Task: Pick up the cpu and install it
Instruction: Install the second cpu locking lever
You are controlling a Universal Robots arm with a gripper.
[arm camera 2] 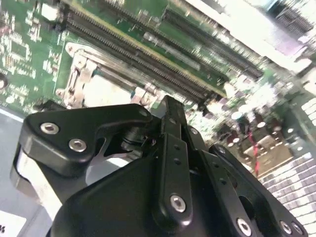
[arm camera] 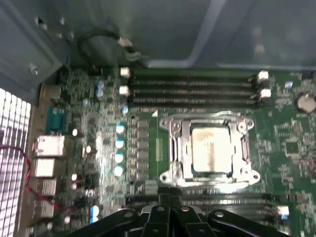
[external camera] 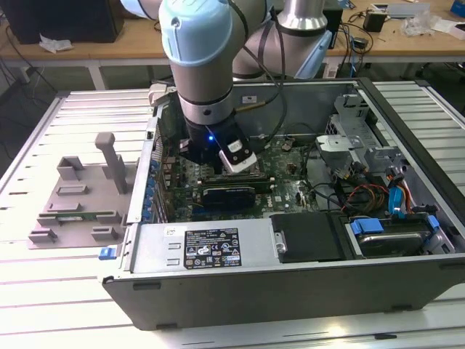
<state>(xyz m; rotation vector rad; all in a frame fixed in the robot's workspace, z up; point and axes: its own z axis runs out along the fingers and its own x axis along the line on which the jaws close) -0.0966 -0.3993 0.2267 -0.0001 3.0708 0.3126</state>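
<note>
An open computer case [external camera: 290, 283] lies on its side on a slatted metal table [external camera: 43, 305], taking up most of the exterior view, with its green main board [external camera: 287, 163] facing up. The robot arm [external camera: 200, 65] comes down from the far side into the case's middle, and its black gripper [external camera: 218, 156] hangs just above the board, behind a long black card [external camera: 229, 195] that lies nearer the camera. On the exterior view's left, right beside the case, a grey plastic tray [external camera: 73, 207] with upright posts sits on the table. Along the case's near edge runs a grey metal box [external camera: 207, 247] with a label, and beside it toward the exterior view's right are a black plate [external camera: 309, 236] and blue cables [external camera: 399, 200]. In the first wrist view the cpu [arm camera: 210, 148], silvery and square, sits in its socket on the board inside a metal frame [arm camera: 173, 148], with long memory slots [arm camera: 192, 89] running beside that frame; the gripper's black links [arm camera: 163, 219] show at the picture's edge, apart from the chip. In the second wrist view the gripper's body [arm camera 2: 148, 187] covers much of the board, and the socket [arm camera 2: 106, 91] shows just past it. The jaws are pressed together; nothing is seen between them.
</note>
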